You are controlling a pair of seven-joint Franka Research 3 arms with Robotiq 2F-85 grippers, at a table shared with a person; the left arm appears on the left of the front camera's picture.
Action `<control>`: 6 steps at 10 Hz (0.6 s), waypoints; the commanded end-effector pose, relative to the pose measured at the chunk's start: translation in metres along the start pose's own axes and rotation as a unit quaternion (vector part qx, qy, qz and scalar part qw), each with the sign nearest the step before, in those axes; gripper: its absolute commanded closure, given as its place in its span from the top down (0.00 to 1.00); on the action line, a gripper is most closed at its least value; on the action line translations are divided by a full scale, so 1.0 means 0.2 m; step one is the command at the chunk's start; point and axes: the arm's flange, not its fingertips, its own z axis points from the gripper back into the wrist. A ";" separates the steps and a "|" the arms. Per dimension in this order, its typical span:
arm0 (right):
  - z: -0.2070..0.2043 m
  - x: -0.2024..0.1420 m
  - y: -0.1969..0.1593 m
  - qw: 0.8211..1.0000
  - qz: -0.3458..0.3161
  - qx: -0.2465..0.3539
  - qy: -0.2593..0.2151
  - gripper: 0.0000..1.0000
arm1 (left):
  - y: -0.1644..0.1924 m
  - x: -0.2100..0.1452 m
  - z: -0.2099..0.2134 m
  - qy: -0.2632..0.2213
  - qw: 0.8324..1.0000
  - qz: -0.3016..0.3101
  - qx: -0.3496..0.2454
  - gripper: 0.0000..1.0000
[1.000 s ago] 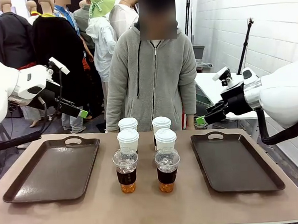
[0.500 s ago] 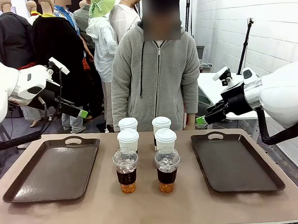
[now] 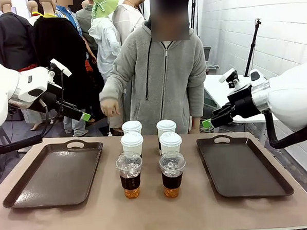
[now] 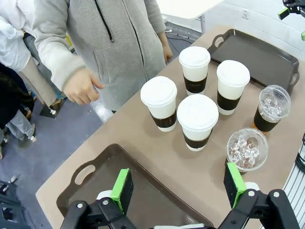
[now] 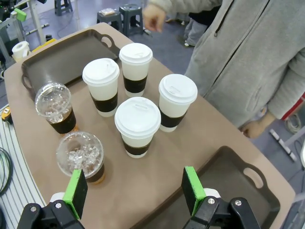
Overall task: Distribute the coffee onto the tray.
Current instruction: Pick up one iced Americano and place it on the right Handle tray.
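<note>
Two clear cups (image 3: 130,174) stand nearest on the worktop (image 3: 153,213); four white cups (image 3: 132,143) stand just behind, between the left tray (image 3: 59,176) and right tray (image 3: 241,167); the left hand (image 3: 84,116) and right hand (image 3: 207,124) hang raised to either side, wide open, holding nothing, well apart from the cups.

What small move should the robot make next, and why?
Probably reach the open right pincer toward the right clear cup. Nothing sits on the right tray yet, and this cup stands nearest it, in the front row, unobstructed.
</note>
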 end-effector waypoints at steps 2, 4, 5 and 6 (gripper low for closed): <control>0.00 0.00 0.00 1.000 -0.001 0.003 0.000 1.00 | 0.00 0.00 0.00 0.002 1.000 0.002 0.002 1.00; 0.00 0.00 0.00 1.000 -0.001 0.003 0.000 1.00 | 0.00 0.00 0.00 0.002 1.000 0.002 0.002 1.00; 0.00 0.00 0.00 1.000 -0.001 0.003 0.000 1.00 | 0.00 0.00 0.00 0.002 1.000 0.002 0.002 1.00; 0.00 0.00 0.00 1.000 -0.001 0.003 0.000 1.00 | 0.00 0.00 0.00 0.002 1.000 0.002 0.002 1.00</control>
